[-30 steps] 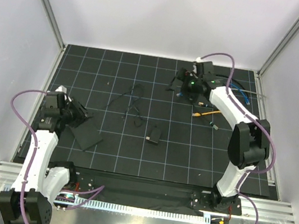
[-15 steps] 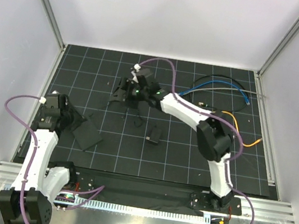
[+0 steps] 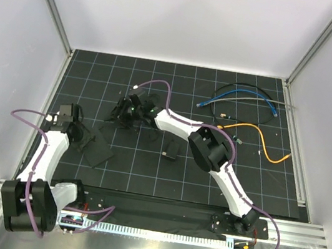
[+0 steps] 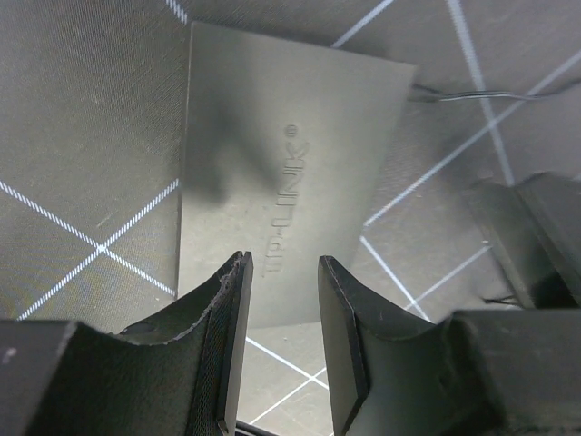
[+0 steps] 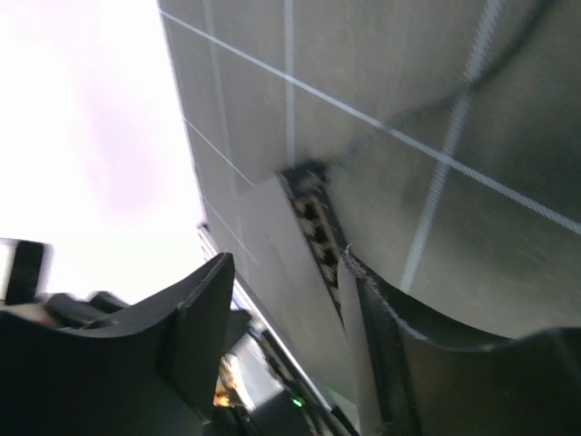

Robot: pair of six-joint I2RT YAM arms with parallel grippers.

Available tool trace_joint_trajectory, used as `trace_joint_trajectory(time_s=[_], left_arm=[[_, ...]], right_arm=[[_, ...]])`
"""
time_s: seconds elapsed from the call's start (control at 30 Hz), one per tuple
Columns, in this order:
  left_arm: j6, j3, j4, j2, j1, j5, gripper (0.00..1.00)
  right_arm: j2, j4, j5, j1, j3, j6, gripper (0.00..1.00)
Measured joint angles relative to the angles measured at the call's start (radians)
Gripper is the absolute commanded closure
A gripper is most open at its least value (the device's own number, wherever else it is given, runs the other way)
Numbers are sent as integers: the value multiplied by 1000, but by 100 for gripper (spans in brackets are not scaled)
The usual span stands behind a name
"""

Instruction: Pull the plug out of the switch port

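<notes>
- White walls enclosed the black gridded bench (image 3: pixel 206 188).
- The switch (image 3: pixel 96 149) lay flat near the bench's left edge, below the left hand (image 4: pixel 283 272).
- That hand's fingers were partly apart and gripped nothing.
- The right hand (image 5: pixel 289 263) was open too, above a thin dark cable (image 5: pixel 427 113), apart from the switch.

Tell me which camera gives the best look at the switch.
The left wrist view: the switch is seen mid-frame from above, its TP-LINK lettering readable. In the top external view the switch is only a small dark slab. The right wrist view catches its socket edge, blurred and at a slant.
</notes>
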Motion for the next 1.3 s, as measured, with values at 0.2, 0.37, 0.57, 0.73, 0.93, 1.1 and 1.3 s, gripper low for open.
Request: trace_joint_trajectory(time_s=[0.2, 0.37, 0.57, 0.73, 0.93, 1.1, 1.3], left_arm=[[-6, -14, 24, 71, 0, 5, 60], [-6, -23, 39, 89, 0, 8, 61], [-6, -45, 53, 95, 0, 13, 60], [-6, -47, 71, 103, 2, 22, 60], [-6, -50, 90, 103, 3, 28, 60], [-6, -51, 94, 106, 5, 29, 62], [-6, -51, 102, 114, 18, 47, 62]], right_arm=[[53, -21, 31, 2, 104, 70, 55], [98, -58, 63, 8, 157, 108, 55], [183, -109, 77, 30, 262, 139, 55], [201, -127, 83, 43, 272, 161, 55], [203, -134, 100, 59, 273, 179, 58], [209, -132, 107, 67, 283, 197, 63], [241, -117, 101, 71, 306, 219, 68]])
